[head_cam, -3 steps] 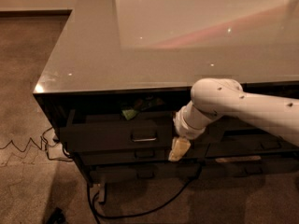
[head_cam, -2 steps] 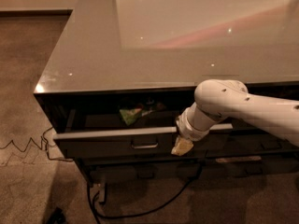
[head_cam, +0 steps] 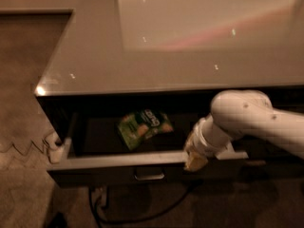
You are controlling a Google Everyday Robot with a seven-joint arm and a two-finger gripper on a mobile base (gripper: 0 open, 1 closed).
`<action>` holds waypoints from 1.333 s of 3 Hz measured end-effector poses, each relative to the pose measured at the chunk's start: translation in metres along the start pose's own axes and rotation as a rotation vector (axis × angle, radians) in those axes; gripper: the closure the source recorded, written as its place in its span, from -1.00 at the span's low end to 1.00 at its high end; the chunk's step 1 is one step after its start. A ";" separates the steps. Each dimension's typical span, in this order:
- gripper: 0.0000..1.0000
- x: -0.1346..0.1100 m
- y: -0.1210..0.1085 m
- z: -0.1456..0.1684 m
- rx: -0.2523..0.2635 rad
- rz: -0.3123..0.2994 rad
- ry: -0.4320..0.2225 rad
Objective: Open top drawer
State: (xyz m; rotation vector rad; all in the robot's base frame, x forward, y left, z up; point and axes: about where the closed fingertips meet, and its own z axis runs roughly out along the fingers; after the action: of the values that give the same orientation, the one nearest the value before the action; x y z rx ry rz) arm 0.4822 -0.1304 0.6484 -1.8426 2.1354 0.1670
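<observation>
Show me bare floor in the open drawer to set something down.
The top drawer is bare between its left wall and the green snack bag. Right of the bag is crowded: the gripper sits at the front edge.

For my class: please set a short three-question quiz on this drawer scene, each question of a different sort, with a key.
1. True or false: the wide dark grey top drawer is fully shut.
2. What lies inside it? A) a red can B) a crumpled green snack bag C) a white cup
3. Fill in: in the camera view, the robot's pale two-finger gripper sits at the drawer's front edge, to the ___ of the small loop handle.

Key: 1 false, it stands open; 2 B; 3 right.
</observation>
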 end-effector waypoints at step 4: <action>-0.23 -0.015 -0.006 0.002 0.011 -0.014 -0.006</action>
State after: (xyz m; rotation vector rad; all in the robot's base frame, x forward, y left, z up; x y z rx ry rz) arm 0.4905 -0.1167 0.6524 -1.8486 2.1151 0.1571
